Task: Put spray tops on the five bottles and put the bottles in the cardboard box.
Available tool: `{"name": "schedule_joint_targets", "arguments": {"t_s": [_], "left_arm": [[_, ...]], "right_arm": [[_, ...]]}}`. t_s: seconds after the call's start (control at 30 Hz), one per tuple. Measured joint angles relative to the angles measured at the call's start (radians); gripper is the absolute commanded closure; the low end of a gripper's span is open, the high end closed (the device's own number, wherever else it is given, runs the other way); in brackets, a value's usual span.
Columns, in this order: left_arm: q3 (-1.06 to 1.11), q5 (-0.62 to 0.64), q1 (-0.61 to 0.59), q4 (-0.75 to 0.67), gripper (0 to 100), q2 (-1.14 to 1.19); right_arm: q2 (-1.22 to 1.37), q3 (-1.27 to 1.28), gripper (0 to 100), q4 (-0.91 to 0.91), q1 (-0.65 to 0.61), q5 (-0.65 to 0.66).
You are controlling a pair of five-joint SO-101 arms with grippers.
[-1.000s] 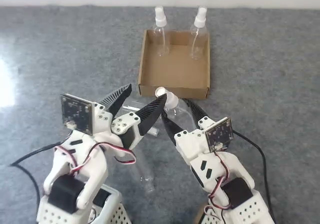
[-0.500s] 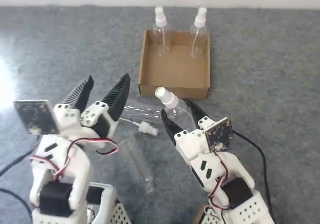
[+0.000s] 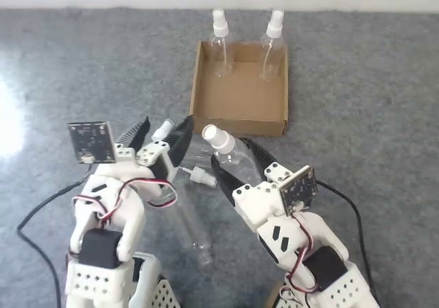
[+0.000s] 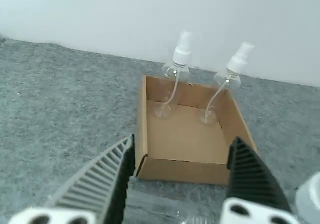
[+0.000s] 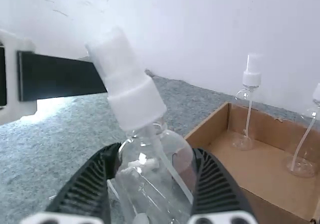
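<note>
Right fingers (image 5: 85,189) clamp a clear bottle (image 5: 150,156) — two others (image 3: 219,44) (image 3: 272,47) stand in the box (image 3: 240,97).

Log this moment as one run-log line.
right jaws: shut on spray-topped bottle | left jaws: open beside lying bottles | cardboard box: two standing bottles inside

A: What sits in the cardboard box (image 3: 236,125)?
B: Two capped bottles (image 3: 219,51), upright at its far wall. Nearer, the right tool (image 3: 230,151) clamps a tilted bottle (image 3: 216,138) — the left tool (image 3: 167,124) hangs beside it, fingers spread.

Two bottles (image 3: 220,47) in cardboard box (image 3: 236,125)
</note>
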Motion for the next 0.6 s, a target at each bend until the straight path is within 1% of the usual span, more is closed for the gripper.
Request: {"name": "schedule_joint_targets", "arguments": {"t_s": [0.17,0.23,0.43,0.6], "left_arm": [[0.000,-0.072,0.112,0.023,72,0.000],[0.000,-0.086,0.140,0.037,72,0.000],[0.000,-0.094,0.173,0.038,72,0.000],[-0.003,-0.130,0.204,0.051,72,-0.011]], "right_arm": [[0.000,0.000,99.2,0.000,0.002,0.000],[0.000,0.000,99.2,0.000,0.003,-0.002],[0.000,0.000,99.2,0.000,0.005,-0.002],[0.000,0.000,99.2,0.000,0.006,-0.003]]}}
